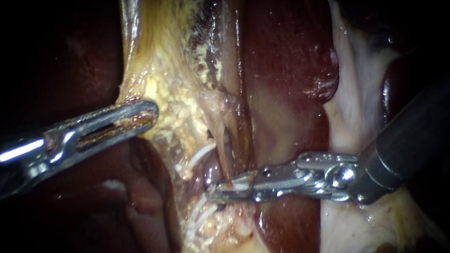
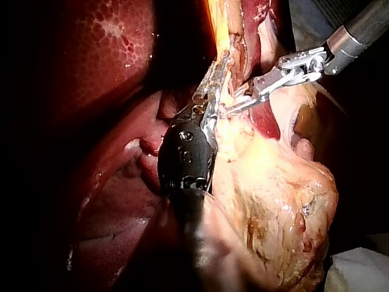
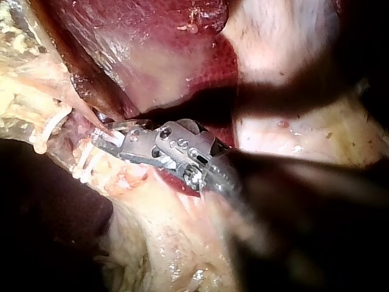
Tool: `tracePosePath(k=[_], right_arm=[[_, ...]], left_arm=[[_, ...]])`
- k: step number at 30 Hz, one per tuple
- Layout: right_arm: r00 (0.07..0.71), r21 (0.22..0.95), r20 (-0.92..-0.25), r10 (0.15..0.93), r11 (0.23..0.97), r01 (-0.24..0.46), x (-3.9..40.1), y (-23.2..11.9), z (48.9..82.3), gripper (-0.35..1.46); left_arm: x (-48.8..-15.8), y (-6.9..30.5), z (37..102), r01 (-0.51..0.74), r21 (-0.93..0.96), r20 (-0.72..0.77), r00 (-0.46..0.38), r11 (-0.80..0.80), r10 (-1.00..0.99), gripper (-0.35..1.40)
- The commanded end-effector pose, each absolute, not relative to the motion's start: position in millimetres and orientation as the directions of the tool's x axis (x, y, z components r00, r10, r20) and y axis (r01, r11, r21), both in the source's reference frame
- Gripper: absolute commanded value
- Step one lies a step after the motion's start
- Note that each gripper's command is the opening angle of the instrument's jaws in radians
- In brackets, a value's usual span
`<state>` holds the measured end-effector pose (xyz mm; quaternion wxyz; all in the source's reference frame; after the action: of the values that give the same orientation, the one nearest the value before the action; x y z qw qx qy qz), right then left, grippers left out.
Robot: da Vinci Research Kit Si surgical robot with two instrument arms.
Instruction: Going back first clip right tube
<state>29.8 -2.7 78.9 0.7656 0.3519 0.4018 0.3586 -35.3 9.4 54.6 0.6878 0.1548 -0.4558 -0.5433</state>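
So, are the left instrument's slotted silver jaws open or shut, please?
Shut on tissue: the left instrument pinches the edge of the yellowish fatty tissue between both jaws, which press it from two sides.

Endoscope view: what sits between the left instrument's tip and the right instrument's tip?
Yellow fatty tissue and a white clip lie between the left instrument and the right instrument; not bare. Shows in the endoscope view.
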Motion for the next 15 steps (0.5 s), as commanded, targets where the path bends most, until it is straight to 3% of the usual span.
tracePosePath(k=[1,4,6,8,15], right_arm=[[0.422,0.828,-0.363,0.831,0.495,-0.263,29.8,-2.7,78.9,-0.35],[0.426,0.829,-0.361,0.830,0.495,-0.262,29.8,-2.7,78.8,-0.29],[0.421,0.830,-0.362,0.832,0.493,-0.259,29.8,-2.6,78.8,0.19],[0.433,0.803,-0.421,0.797,0.550,-0.232,29.8,-2.4,78.7,0.41],[0.423,0.735,-0.553,0.718,0.659,-0.159,29.9,-1.8,78.5,0.60]], left_arm=[[-35.3,9.4,54.6,0.606,0.709,0.459,-0.006,0.362,-0.888,-0.35],[-35.3,9.4,54.6,0.606,0.709,0.459,-0.006,0.362,-0.888,-0.35],[-35.3,9.4,54.6,0.606,0.709,0.459,-0.006,0.362,-0.888,-0.35],[-35.3,9.4,54.6,0.606,0.709,0.459,-0.006,0.362,-0.888,-0.35],[-35.3,9.4,54.6,0.605,0.709,0.459,-0.006,0.362,-0.888,-0.35]])
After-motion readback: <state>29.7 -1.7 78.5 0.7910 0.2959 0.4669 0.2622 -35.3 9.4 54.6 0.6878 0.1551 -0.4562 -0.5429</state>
